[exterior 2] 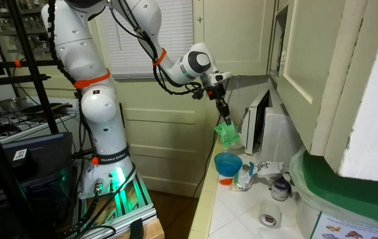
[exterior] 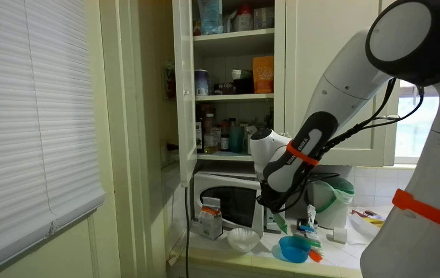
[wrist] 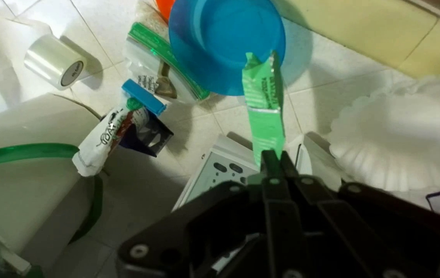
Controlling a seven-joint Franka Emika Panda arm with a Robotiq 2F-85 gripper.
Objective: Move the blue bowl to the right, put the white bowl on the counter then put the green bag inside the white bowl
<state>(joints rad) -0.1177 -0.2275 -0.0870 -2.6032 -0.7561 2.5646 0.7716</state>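
Green bag is in your gripper, jaws clenched on one end, the rest hanging over the counter. Left to right in an exterior view: window blind down, then the cupboard, door open, goods on three shelves. Under it you have the microwave, door ajar, with a silver-and-orange packet upright in front of it. White bowl with fluted sides sits upright on the counter, just right of that packet. Next across is your green bag; in the wrist view it shows between the two bowls, free end overlapping the blue one, and you can't tell from here whether they touch. Blue bowl stands upright near the counter's front edge. Right beside it: a small orange item and a clear plastic bag. Farther right, the bin with its green lid and, just beside it, a tape roll lying on its side. Your arm fills the right side of that view and extends over the counter.
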